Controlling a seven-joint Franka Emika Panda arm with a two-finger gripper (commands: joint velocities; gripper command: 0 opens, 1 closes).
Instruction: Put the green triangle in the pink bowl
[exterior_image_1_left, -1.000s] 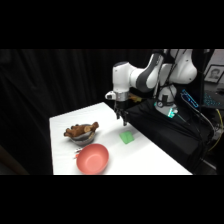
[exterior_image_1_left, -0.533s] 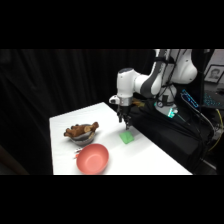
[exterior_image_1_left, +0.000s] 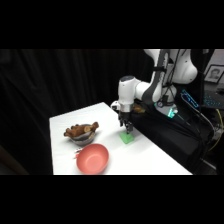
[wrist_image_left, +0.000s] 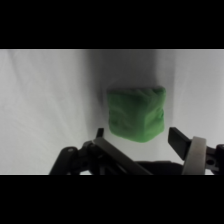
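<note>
Leftmost on the white table (exterior_image_1_left: 62, 125) sits a metal bowl (exterior_image_1_left: 81, 136) holding brown stuff, and just in front of it the pink bowl (exterior_image_1_left: 93, 158), shallow, smooth, nothing in it. Right of both, near the table's far edge, lies the green triangle (exterior_image_1_left: 128, 137), on the bare surface and well apart from the pink bowl. Gripper (exterior_image_1_left: 127, 127) hangs directly over it, fingers spread; wrist view shows the gripper (wrist_image_left: 136, 137) with one dark finger at each lower flank of the block, neither touching. Block itself (wrist_image_left: 136, 114): bright green, matte, chunky, reads nearly square from above, faces a little lumpy, edges rounded. Judged light and probably foam-like, so slightly yielding under a squeeze, not slippery, not fragile. Best hold looks to be across the two side faces now lined up with the fingers, low and centred, avoiding any sloped wedge face where it might squirt out.
</note>
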